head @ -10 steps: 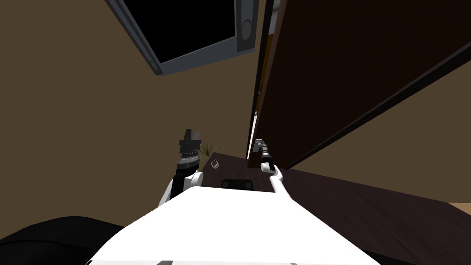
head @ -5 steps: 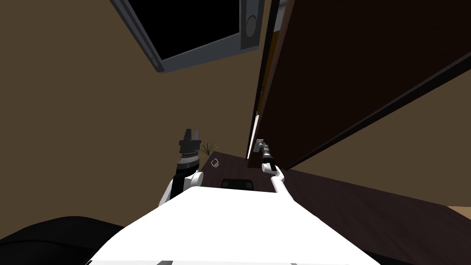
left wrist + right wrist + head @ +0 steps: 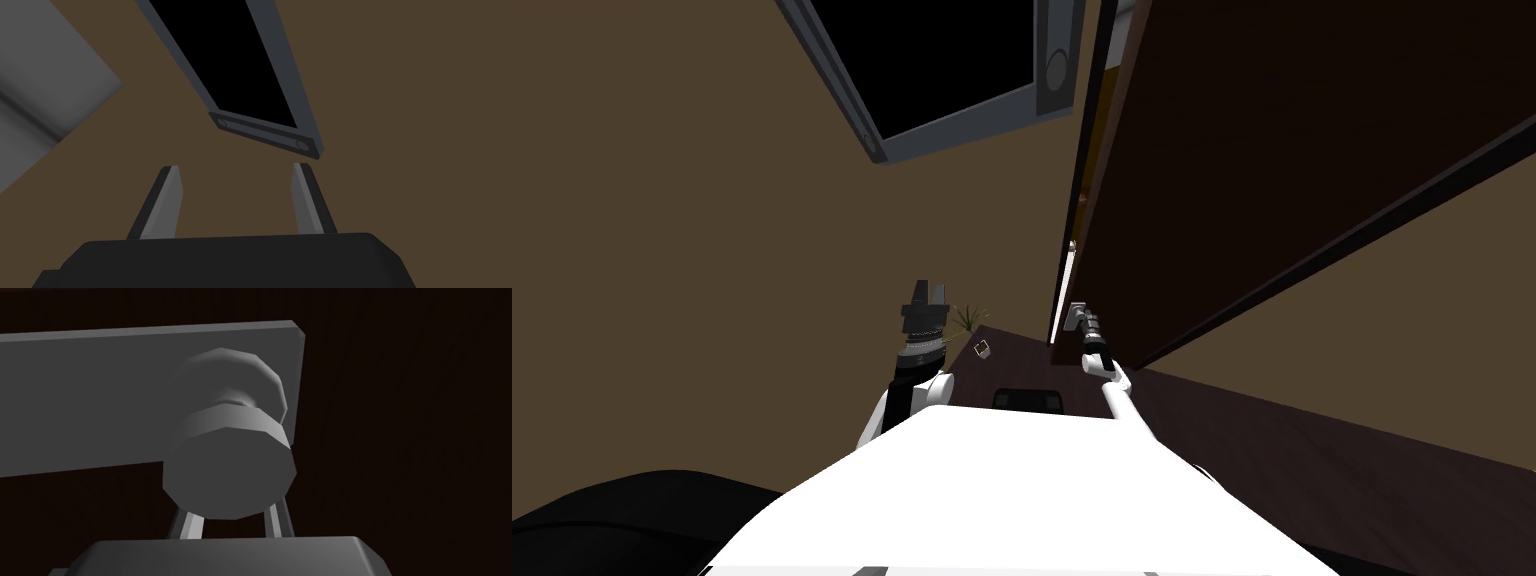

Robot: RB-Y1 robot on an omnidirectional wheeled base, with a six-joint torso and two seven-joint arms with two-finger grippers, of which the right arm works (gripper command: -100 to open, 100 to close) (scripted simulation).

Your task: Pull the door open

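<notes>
A dark brown door stands ajar at my right, with a thin light strip along its edge. The right wrist view has a round grey knob on a grey plate. My right gripper reaches out to that knob at the door's edge. Its fingers press the knob's sides from below, their tips hidden behind it. My left gripper is raised at my left in front of the tan wall, open with nothing between its fingers.
A black screen with a grey frame sits on the tan wall left of the door. A small plant in a small pot stands on the dark floor near the door's foot.
The whole head view has shifted, with the screen sliding right, so I have turned a little. The door's edge has come slightly toward me. My right gripper stays on the knob.
</notes>
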